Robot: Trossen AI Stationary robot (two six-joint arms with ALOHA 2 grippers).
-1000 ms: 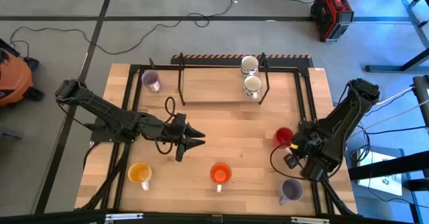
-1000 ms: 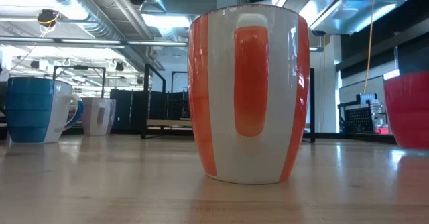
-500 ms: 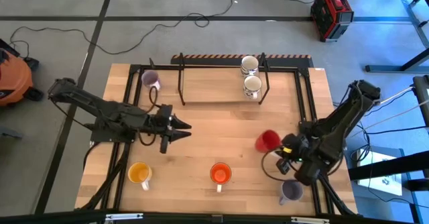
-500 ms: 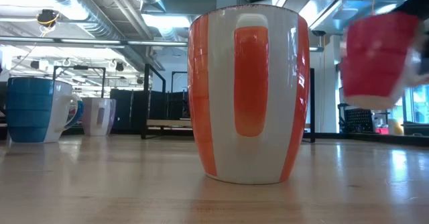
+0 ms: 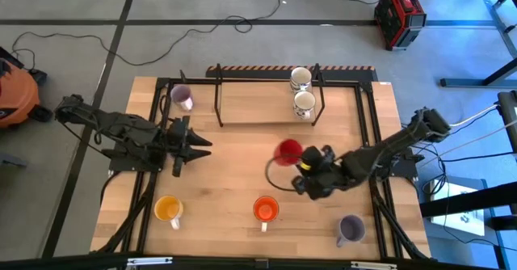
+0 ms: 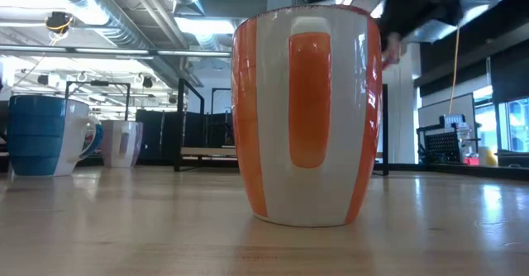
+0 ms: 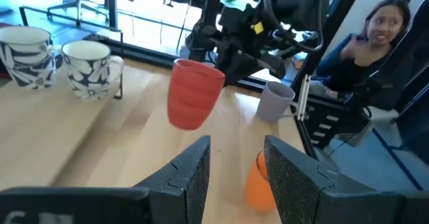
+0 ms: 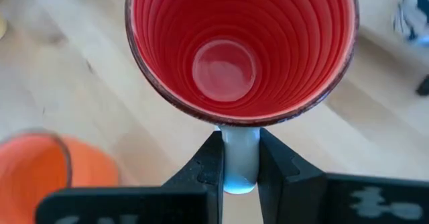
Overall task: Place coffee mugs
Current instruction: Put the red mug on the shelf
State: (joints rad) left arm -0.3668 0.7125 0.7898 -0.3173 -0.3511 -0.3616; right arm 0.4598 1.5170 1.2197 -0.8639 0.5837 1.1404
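Your right end effector carries the red mug by its handle; two white mugs sit racked, others wait on the desk. Left end effector hangs released, empty.

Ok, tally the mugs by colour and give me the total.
white mugs: 2
lilac mugs: 2
red mug: 1
orange mug: 1
yellow-orange mug: 1
Total: 7
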